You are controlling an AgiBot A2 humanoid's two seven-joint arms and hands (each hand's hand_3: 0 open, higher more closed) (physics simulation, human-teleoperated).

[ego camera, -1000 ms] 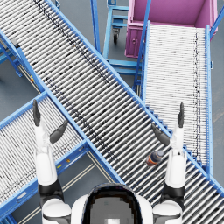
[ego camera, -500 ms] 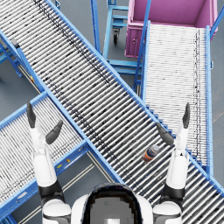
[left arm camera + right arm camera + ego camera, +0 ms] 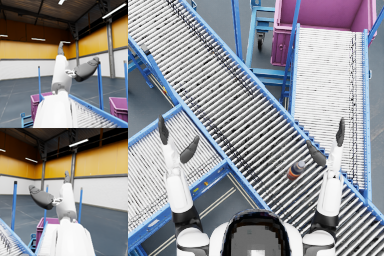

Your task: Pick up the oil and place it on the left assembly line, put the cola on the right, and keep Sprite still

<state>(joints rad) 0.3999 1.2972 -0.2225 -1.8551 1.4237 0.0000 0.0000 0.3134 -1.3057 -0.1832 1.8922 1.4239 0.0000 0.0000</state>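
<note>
Head view: My left hand [image 3: 175,146] is raised above the near-left roller conveyor with a blue frame [image 3: 148,172], fingers spread and grasping nothing. My right hand [image 3: 329,148] is raised on the right, likewise released and empty, thumb angled left. A small dark bottle with an orange-red band [image 3: 296,170] sits on the rollers of the long grey diagonal conveyor [image 3: 228,100], at its near-right stretch, just left of my right hand and not touching it. I cannot tell which drink it is, nor whether it stands or lies. A second blue-framed roller line [image 3: 328,90] runs away on the right to a pink plastic crate [image 3: 328,15] at the far end.

Left wrist view: My left hand [image 3: 67,70] points up against orange and white warehouse walls, dark thumb held apart from the upright fingers [image 3: 60,48], nothing in it. Blue-edged rollers [image 3: 95,117] and two pink bins [image 3: 37,102] lie below.

Right wrist view: My right hand [image 3: 59,199] is open too, thumb splayed wide, palm bare. A pink bin [image 3: 47,224] stands beyond a grey roller bed [image 3: 48,240].
</note>
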